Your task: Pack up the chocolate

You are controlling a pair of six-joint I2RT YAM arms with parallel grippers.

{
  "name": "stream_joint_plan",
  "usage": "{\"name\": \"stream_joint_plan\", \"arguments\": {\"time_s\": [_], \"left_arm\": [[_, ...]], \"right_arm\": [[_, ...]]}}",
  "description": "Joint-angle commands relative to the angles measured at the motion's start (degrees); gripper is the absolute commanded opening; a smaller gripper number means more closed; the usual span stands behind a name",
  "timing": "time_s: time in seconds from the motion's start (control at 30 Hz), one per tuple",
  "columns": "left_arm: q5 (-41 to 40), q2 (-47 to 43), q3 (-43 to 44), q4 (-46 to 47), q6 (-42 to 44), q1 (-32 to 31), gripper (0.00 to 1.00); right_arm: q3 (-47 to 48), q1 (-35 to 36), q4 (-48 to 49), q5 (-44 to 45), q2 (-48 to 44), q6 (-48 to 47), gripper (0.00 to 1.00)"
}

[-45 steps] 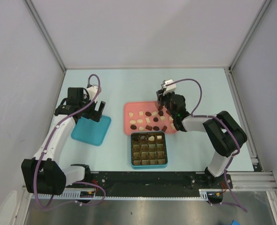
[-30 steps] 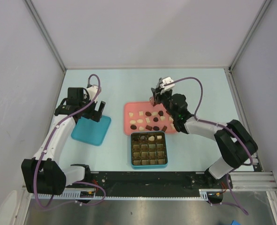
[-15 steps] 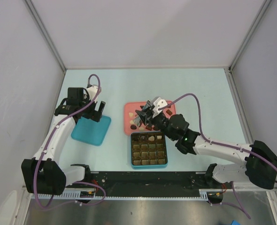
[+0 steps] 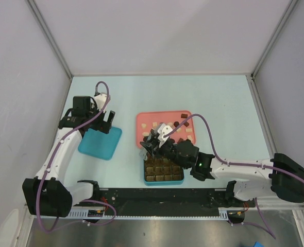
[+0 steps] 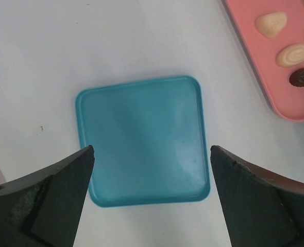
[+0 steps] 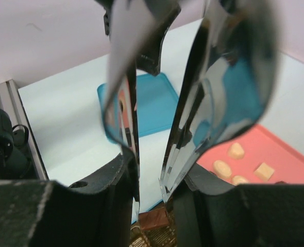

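Note:
Several chocolates (image 4: 156,124), cream and dark brown, lie on the pink tray (image 4: 144,118). My right gripper (image 4: 151,146) hangs over the far left corner of the teal box (image 4: 165,182). In the right wrist view its shiny fingers (image 6: 151,203) are nearly together on a reddish-brown chocolate (image 6: 154,218), just above the box's grid. My left gripper (image 4: 104,125) hovers wide open above the flat teal lid (image 4: 100,143); the left wrist view shows the lid (image 5: 144,139) between the spread fingers (image 5: 152,149), with nothing held.
The pink tray (image 5: 260,56) with cream chocolates (image 5: 271,23) lies to the right of the lid. Grey walls close in the table on three sides. The arm bases and a black rail (image 4: 157,198) run along the near edge.
My right arm has swung from the pink tray's far right toward me and left, carrying the chocolate over the box's far left corner. The left arm has not moved.

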Motion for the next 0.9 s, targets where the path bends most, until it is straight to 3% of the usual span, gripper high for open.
{"name": "stream_joint_plan", "arguments": {"time_s": [0.0,0.47,0.87], "left_arm": [[0.2,-1.8,0.1,0.8,-0.3,0.3,1.0],[0.3,-1.3,0.1,0.8,-0.1,0.3,1.0],[0.2,-1.6,0.2,0.7,0.1,0.3,1.0]], "right_arm": [[-0.5,1.0,3.0,2.0,1.2,2.7,0.31],[-0.6,1.1,4.0,3.4,2.1,1.3,0.44],[-0.7,-3.0,6.4,2.3,0.8,-0.8,0.42]]}}
